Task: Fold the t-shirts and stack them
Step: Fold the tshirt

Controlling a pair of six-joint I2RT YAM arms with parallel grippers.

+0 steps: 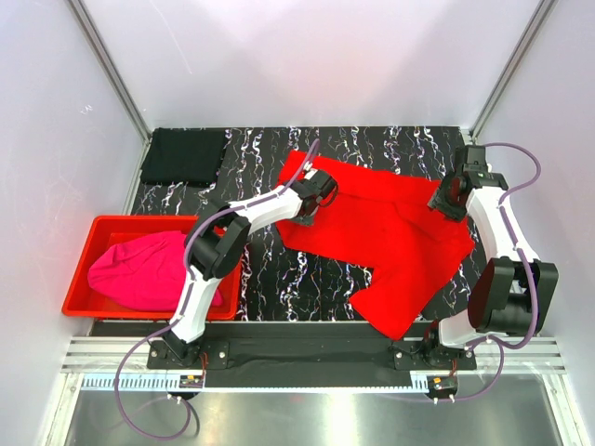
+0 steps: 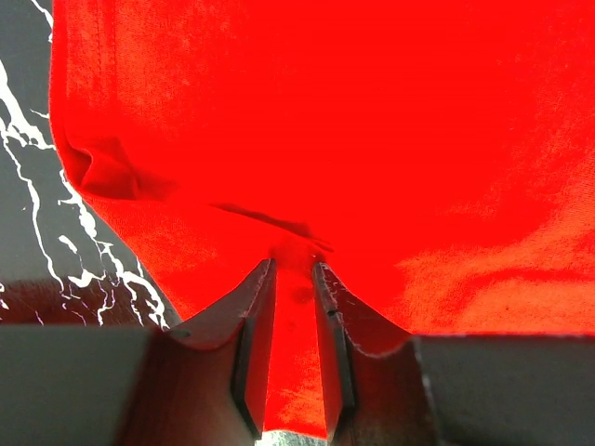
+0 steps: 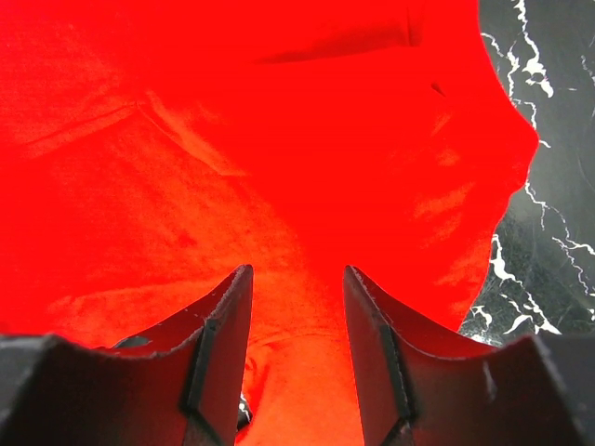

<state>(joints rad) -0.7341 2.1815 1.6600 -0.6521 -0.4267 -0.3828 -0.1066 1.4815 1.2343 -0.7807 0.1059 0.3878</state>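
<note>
The red shirt [image 1: 372, 232], spread mid-frame, looks set for its first fold. The left gripper [image 2: 296, 268] is still part open around cloth near its left edge; the right gripper [image 3: 297, 274] straddles cloth, grip unclear. Next, both should lift together.

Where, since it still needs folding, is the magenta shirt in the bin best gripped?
Probably pinch a raised fold atop the magenta shirt, coming straight down: it lies bunched in a mound, and the red bin walls off its sides.
</note>
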